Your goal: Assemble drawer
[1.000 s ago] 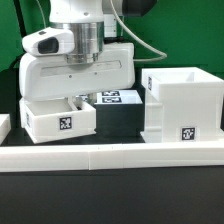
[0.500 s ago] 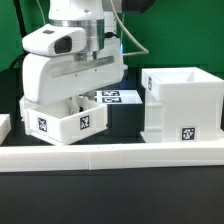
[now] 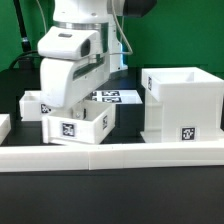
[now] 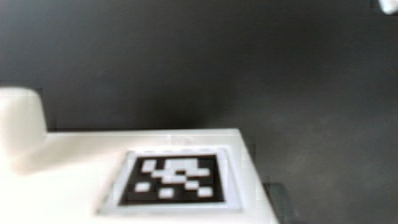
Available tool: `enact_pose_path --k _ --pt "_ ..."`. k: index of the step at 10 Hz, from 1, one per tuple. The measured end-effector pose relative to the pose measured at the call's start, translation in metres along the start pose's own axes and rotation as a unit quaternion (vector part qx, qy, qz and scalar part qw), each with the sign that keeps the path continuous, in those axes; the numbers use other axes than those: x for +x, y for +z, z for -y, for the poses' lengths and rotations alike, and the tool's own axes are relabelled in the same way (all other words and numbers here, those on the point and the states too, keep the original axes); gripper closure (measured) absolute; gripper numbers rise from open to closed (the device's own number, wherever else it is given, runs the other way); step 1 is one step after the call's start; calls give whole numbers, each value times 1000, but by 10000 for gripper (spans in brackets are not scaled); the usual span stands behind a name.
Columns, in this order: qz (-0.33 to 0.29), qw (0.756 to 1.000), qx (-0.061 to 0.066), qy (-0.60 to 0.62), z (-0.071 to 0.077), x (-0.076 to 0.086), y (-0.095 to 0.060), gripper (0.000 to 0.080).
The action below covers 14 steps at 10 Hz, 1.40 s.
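The jaws of our gripper [image 3: 68,106] clamp the tray [image 3: 92,124] beneath them; the housing [image 3: 182,100] beside them looks empty, so insertion is not yet done.

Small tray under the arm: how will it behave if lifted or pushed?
The small tray looks like thin-walled rigid plastic, so probably stiff and light. Low, open-topped and flat-bottomed, it seems unlikely to tip or roll. It may slide or twist easily on the smooth black table.
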State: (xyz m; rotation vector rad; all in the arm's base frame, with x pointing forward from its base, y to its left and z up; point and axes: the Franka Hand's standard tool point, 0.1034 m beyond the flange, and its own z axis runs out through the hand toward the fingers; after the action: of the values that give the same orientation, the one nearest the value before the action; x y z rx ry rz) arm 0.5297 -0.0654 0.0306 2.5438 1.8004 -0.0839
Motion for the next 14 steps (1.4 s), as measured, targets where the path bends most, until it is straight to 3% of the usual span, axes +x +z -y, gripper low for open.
enact_pose_path --k 4,6,10,13,14 --pt "9 993 -1 -120 0 -7 1 757" --pt "14 985 -5 -174 0 0 2 757" --pt "10 986 -22 -167 -1 3 3 757" --pt "7 989 -20 -146 1 19 6 757" --pt "8 989 -19 -144 1 16 7 757"
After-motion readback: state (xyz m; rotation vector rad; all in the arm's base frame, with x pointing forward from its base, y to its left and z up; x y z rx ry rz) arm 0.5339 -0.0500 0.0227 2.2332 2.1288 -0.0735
